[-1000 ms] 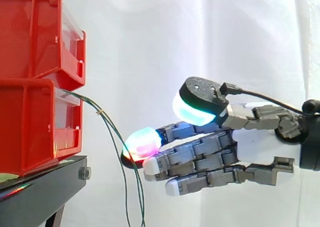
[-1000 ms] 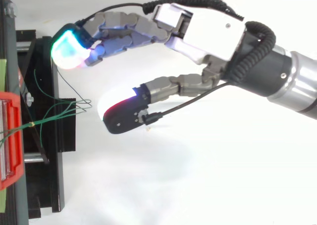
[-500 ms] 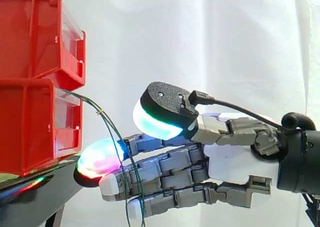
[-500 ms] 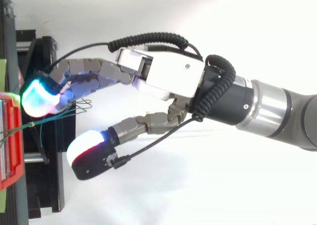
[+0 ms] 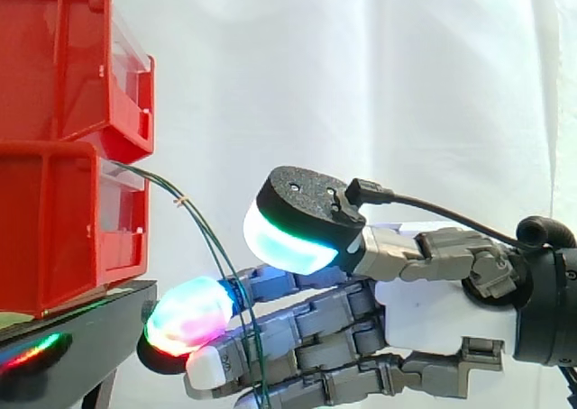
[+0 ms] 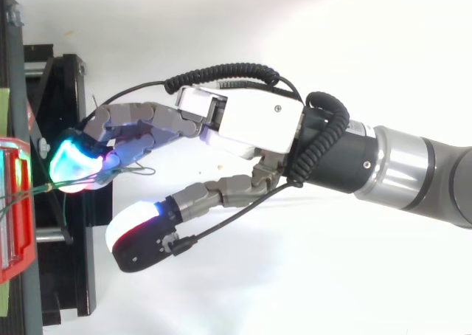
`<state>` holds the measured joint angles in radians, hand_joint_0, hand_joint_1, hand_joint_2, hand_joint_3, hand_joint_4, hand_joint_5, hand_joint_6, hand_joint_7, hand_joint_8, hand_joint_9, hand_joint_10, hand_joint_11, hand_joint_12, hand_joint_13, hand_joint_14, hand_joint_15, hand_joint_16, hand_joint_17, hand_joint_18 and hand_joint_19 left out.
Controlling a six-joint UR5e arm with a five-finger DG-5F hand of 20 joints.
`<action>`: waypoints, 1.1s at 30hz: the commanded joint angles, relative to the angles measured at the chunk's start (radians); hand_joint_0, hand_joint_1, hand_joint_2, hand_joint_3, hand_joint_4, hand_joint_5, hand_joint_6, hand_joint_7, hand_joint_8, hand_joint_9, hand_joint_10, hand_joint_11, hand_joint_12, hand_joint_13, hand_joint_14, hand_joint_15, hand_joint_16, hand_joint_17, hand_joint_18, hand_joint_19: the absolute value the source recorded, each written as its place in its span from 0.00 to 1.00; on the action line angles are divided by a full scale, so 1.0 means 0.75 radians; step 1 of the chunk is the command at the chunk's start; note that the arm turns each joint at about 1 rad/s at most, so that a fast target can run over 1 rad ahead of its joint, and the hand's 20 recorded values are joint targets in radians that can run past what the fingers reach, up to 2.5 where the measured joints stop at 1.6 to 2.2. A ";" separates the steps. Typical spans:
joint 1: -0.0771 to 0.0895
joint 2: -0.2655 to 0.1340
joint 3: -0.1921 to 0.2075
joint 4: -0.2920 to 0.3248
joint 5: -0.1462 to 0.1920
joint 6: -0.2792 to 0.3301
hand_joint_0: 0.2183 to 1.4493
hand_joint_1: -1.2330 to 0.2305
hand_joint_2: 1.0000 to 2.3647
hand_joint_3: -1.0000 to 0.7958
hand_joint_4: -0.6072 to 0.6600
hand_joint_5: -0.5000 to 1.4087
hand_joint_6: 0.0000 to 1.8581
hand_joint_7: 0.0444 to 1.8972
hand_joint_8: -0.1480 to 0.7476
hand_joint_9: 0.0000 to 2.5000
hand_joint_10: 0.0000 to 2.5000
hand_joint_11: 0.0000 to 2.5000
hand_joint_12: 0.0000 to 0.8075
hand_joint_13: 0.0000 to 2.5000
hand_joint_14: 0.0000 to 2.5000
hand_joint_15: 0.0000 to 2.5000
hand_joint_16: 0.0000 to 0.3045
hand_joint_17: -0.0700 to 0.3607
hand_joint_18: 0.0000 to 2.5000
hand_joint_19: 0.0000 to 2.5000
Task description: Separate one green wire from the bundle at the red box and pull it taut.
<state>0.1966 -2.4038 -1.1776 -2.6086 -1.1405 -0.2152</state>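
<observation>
A thin bundle of green wires (image 5: 200, 226) leaves the lower red bin (image 5: 54, 229), passes a small yellow tie and hangs down to the right. My hand (image 5: 442, 292) reaches in from the right at the height of the stand's top, open, with its fingers stretched toward the bin. The hanging wires cross in front of those fingers. A glowing fingertip (image 5: 187, 315) sits just below the bin's front edge, while the thumb pad (image 5: 293, 233) floats above, apart from the fingers. From above, the hand (image 6: 251, 121) points left and the wires (image 6: 29, 193) run over its cyan fingertip (image 6: 72, 161).
A second red bin (image 5: 63, 67) is stacked on the lower one. Both rest on a black stand (image 5: 81, 337) at the left, also seen from above as the stand (image 6: 70, 232). A white curtain hangs behind.
The hand has travelled left toward the bins and dropped lower, so its fingers now lie across the hanging wires. In the last half second it sank slightly further.
</observation>
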 commanded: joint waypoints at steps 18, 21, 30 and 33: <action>-0.011 0.049 0.089 -0.240 -0.030 0.041 0.29 0.38 0.00 0.31 0.65 0.21 0.27 0.61 0.45 0.31 0.01 0.15 0.41 0.19 0.00 0.08 0.15 0.41 0.20 0.16; -0.011 0.049 0.104 -0.279 -0.030 0.041 0.29 0.38 0.00 0.31 0.63 0.21 0.27 0.65 0.45 0.32 0.01 0.15 0.41 0.20 0.00 0.08 0.15 0.41 0.21 0.17; -0.011 0.049 0.132 -0.295 -0.030 0.039 0.31 0.35 0.01 0.37 0.61 0.18 0.42 0.45 0.46 0.32 0.01 0.18 0.42 0.21 0.00 0.09 0.15 0.41 0.21 0.17; -0.011 0.049 0.143 -0.295 -0.030 0.039 0.31 0.34 0.01 0.37 0.61 0.18 0.43 0.45 0.46 0.32 0.01 0.18 0.42 0.21 0.00 0.09 0.15 0.41 0.21 0.17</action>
<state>0.1887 -2.3668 -1.0783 -2.8298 -1.1626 -0.1860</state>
